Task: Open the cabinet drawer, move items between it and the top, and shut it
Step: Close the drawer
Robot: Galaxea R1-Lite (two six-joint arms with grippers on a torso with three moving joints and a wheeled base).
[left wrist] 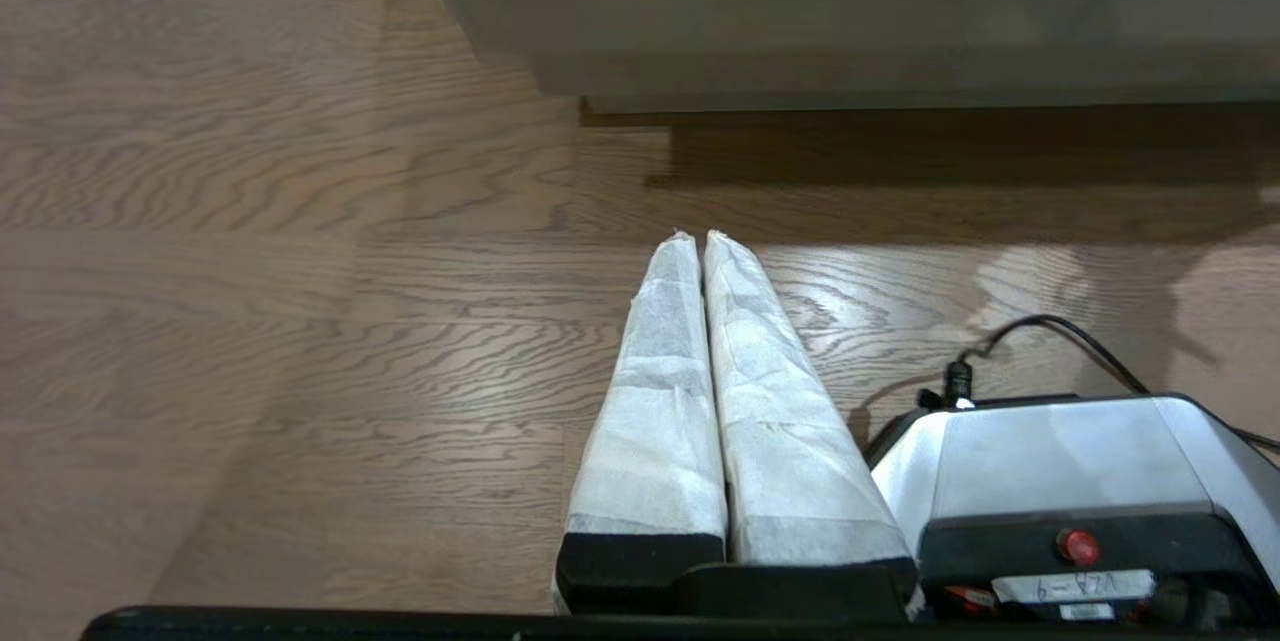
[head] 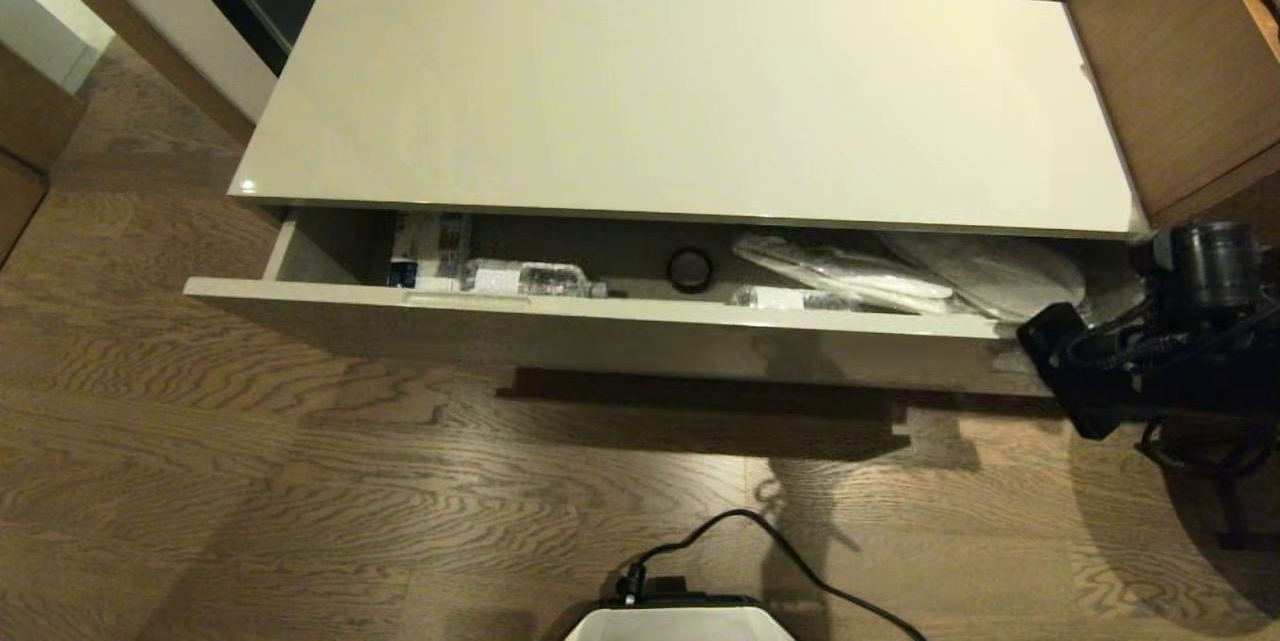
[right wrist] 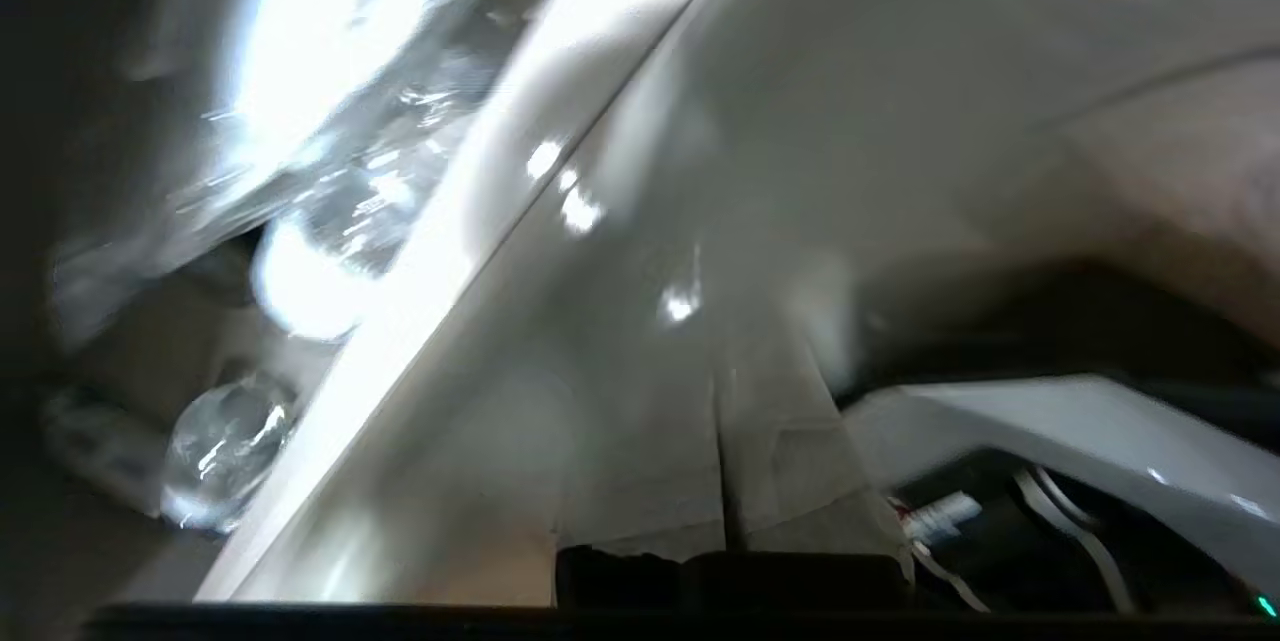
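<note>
A: Head view: right gripper (head: 1045, 341) jaws pressed together, holding nothing, at the right end of the cabinet drawer (head: 640, 316). Left gripper (left wrist: 700, 251) shut too, parked over the floor (left wrist: 300, 321).

B: Drawer's partly open, slipper pairs (head: 850, 273) and water bottles (head: 530, 279) inside, the top (head: 680, 101) bare. I'd guess next: spread the jaws and reach for a slipper pack.

Glossy cream-beige top (head: 680, 91), beige-grey drawer (head: 600, 313), black ring (head: 690, 268), brown wood-grain floor (head: 250, 481)

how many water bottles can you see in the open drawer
2. One water bottle lies left of the black ring; another lies right of it, beside the wrapped slippers. The cabinet top may hide more.
</note>
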